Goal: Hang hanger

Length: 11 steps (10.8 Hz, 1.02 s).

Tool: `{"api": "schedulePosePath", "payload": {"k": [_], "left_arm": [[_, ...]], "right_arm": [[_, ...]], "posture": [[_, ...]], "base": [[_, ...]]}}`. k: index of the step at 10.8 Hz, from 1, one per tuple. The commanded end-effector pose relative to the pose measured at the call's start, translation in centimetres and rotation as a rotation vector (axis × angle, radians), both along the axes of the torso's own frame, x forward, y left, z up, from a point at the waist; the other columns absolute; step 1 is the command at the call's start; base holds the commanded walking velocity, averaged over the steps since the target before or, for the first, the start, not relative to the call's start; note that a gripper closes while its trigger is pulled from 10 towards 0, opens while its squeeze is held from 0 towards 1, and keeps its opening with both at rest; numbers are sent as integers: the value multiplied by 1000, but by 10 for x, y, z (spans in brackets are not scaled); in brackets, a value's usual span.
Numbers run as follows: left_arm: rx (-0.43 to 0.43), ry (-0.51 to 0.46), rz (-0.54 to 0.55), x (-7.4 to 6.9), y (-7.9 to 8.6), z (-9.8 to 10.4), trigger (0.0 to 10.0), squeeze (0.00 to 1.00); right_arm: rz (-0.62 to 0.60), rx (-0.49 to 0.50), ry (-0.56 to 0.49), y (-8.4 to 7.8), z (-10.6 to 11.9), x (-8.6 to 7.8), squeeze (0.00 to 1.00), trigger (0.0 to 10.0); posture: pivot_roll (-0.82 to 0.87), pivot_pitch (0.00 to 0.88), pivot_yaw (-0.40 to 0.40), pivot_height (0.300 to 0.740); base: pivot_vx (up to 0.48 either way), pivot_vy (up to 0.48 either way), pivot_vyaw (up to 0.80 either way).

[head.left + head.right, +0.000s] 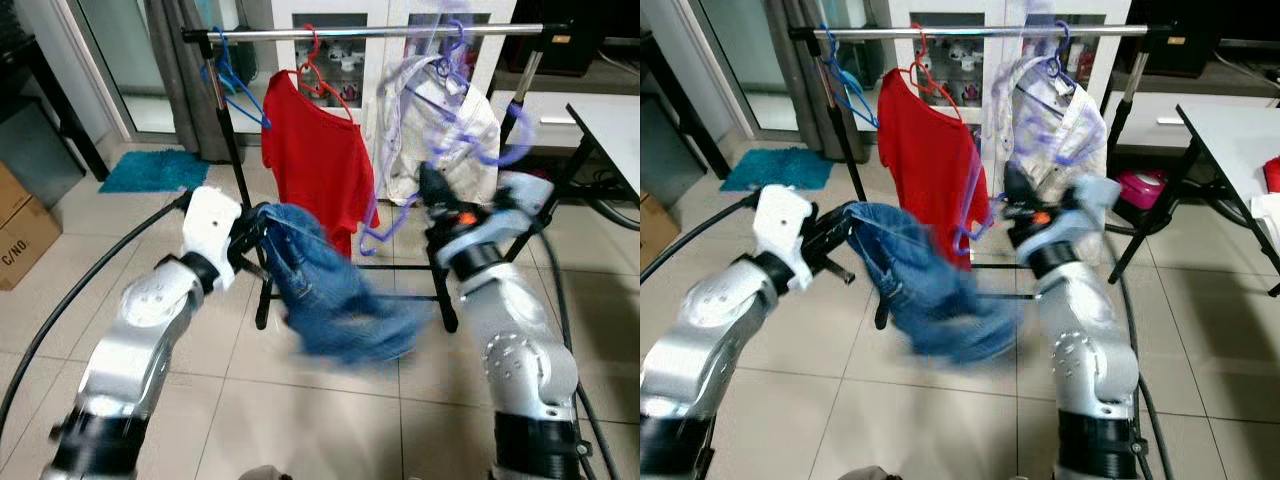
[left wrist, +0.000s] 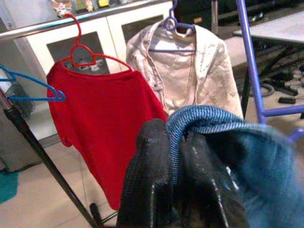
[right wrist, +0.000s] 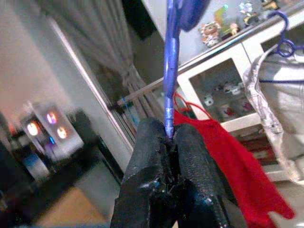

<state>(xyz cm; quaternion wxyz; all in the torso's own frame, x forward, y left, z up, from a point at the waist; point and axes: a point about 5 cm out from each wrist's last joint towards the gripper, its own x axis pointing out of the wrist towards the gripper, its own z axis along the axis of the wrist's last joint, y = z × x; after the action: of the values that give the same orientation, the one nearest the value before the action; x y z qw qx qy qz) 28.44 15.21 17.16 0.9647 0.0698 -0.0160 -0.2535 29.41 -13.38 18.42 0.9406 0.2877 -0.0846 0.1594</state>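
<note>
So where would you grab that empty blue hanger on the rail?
By the blue hanger's slanted lower arm, coming from the front. Its hook is over the rail beside the upright pole, so the arm hanging toward the red shirt is the freest part.

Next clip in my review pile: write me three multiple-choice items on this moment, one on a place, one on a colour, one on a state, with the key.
1. Where is the red T-shirt?
A. On the floor
B. Hanging on the rail
C. On the white table

2. What colour is the hanger in the right gripper?
A. Purple
B. Red
C. Green

3. How is the blue denim garment held?
A. Hanging on the rail
B. Lying loose on the tiles
C. Pinched in the left gripper

Key: 1 B, its red hanger hooks over the rail. 2 A, a purple bar rises from the closed jaws. 3 C, the denim edge sits between that gripper's jaws.
</note>
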Motion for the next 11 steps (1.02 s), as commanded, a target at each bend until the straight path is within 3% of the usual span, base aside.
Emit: {"api": "schedulePosePath", "payload": {"k": [1, 2, 3, 4, 5, 6, 7, 11], "left_arm": [[-50, -43, 51, -2, 5, 12, 0, 0], [-95, -16, 159, -6, 17, 12, 0, 0], [-79, 20, 225, -11, 25, 6, 0, 0], [-90, 36, 262, -19, 25, 0, 10000, 0], [-132, 64, 292, -23, 20, -6, 10000, 0], [-115, 64, 297, -25, 11, -9, 10000, 0], [-97, 71, 313, -25, 7, -12, 10000, 0], [-79, 86, 320, -26, 1, -15, 10000, 0]], "right_arm": [[-3, 31, -11, 0, 4, 1, 0, 0], [-48, -100, -28, -4, 3, 1, 0, 0], [-58, -169, 2, -6, -2, -1, 0, 0], [-58, -287, 60, -11, -12, -9, 0, 1725], [-25, -357, 162, -12, -27, -21, 0, 10000], [11, -442, 190, -12, -34, -33, 0, 10000], [-34, -501, 221, -16, -41, -36, 0, 10000], [-188, -505, 255, -32, -35, -32, 0, 10000]], "posture": [[-28, 0, 80, 740], [-23, 0, 81, 740], [-22, 0, 80, 740], [-28, 0, 81, 740], [-39, 2, 80, 740], [-42, 8, 78, 740], [-46, 12, 76, 740], [-59, 11, 57, 740]], "base": [[0, 0, 0], [0, 0, 0], [0, 0, 0], [0, 0, 0], [0, 0, 0], [0, 0, 0], [0, 0, -800], [0, 0, -800]]}}
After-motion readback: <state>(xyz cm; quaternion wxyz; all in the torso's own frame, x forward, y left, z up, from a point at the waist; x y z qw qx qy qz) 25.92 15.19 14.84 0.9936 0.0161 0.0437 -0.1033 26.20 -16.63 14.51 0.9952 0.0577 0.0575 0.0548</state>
